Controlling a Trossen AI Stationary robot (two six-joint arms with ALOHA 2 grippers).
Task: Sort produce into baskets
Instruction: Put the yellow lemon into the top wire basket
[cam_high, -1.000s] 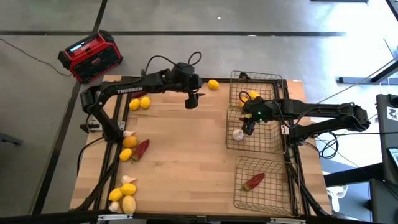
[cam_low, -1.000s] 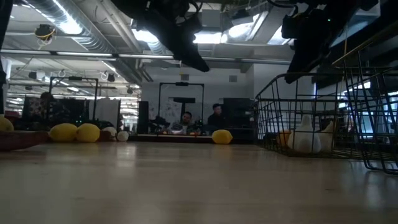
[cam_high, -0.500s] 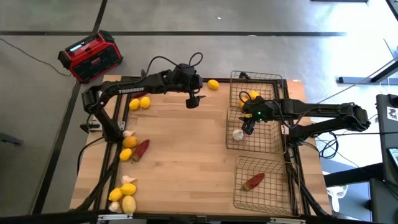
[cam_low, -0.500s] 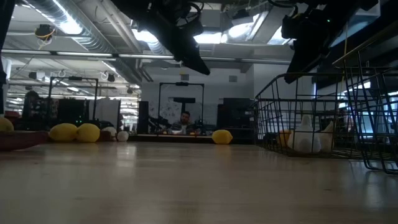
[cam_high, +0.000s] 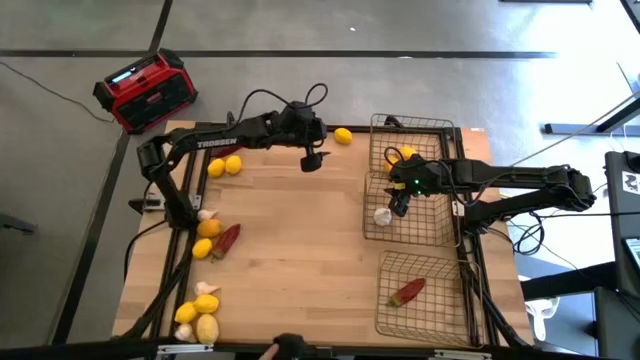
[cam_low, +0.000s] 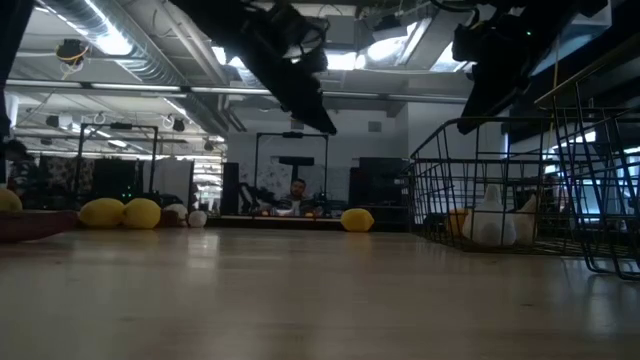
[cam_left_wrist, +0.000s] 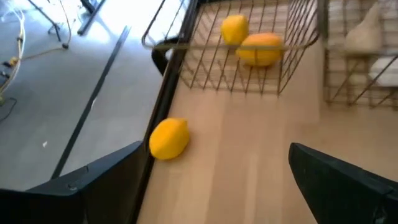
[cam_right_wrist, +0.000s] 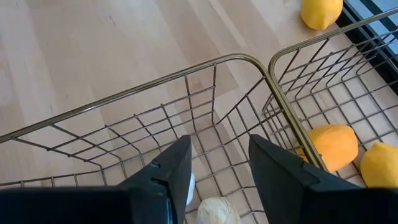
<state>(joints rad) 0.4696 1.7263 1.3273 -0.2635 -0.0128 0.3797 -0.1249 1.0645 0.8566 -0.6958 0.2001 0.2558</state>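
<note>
I am seeing my left gripper (cam_high: 314, 160) finish spreading wide, empty, edging toward the stray lemon (cam_high: 343, 136) at its two o'clock, beside the lemon basket (cam_high: 447, 127). My right gripper (cam_high: 398, 203), part-open and empty, is hovering over garlic (cam_high: 383, 215) in the middle basket (cam_high: 437, 230).

Pale matt wooden table (cam_high: 300, 250), thin-wire metal baskets (cam_high: 440, 215)

We note a red-and-black boxy radio (cam_high: 146, 89) on the grey floor (cam_high: 420, 30), just beyond the far left corner of the wooden table (cam_high: 300, 250). A dark cable (cam_high: 40, 80) runs along the floor to its left. Black frame rails (cam_high: 100, 215) border the table. In the low view, a person (cam_low: 297, 190) sits in the room behind, beneath ceiling ducts (cam_low: 130, 45).
</note>
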